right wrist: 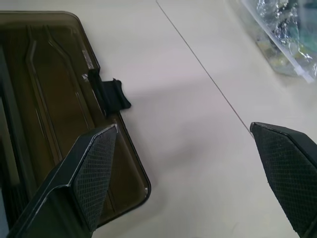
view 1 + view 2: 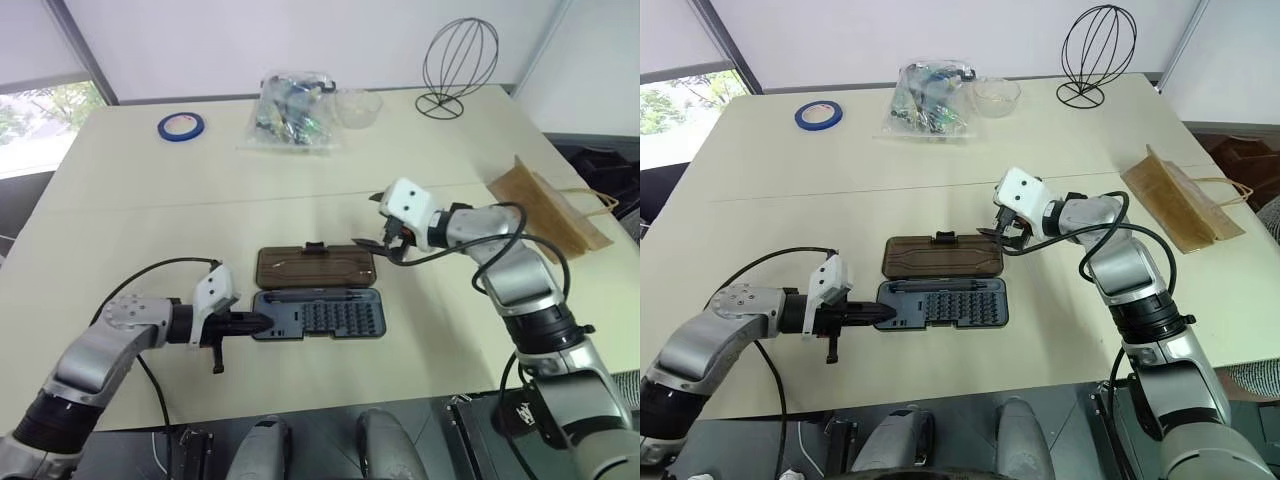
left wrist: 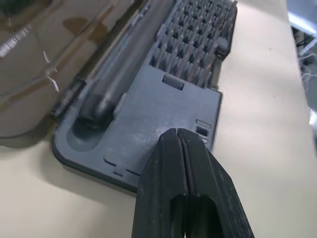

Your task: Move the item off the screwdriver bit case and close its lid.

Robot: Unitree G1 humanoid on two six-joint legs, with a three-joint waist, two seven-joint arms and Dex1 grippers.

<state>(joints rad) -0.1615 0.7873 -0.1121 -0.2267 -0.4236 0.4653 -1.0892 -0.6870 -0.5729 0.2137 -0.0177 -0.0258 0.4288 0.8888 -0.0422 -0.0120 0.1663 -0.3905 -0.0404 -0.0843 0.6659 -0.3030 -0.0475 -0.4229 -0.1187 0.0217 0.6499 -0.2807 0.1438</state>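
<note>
The screwdriver bit case [image 2: 318, 315] lies open in the middle of the table, its dark grey-blue tray nearest me. The smoky brown lid [image 2: 315, 265] is folded flat behind the tray, latch tab [image 1: 111, 94] on its far edge. The item, a brown paper bag [image 2: 545, 210], lies far right on the table, well apart from the case. My left gripper [image 2: 262, 322] is shut and empty, its tip over the tray's left end [image 3: 163, 99]. My right gripper [image 2: 375, 222] hangs open and empty just above the lid's far right corner [image 1: 49, 99].
At the back of the table sit a blue tape roll [image 2: 181, 126], a clear plastic bag of small parts [image 2: 290, 112], a clear bowl [image 2: 357, 105] and a black wire head form [image 2: 458, 62]. The table's front edge runs close below the tray.
</note>
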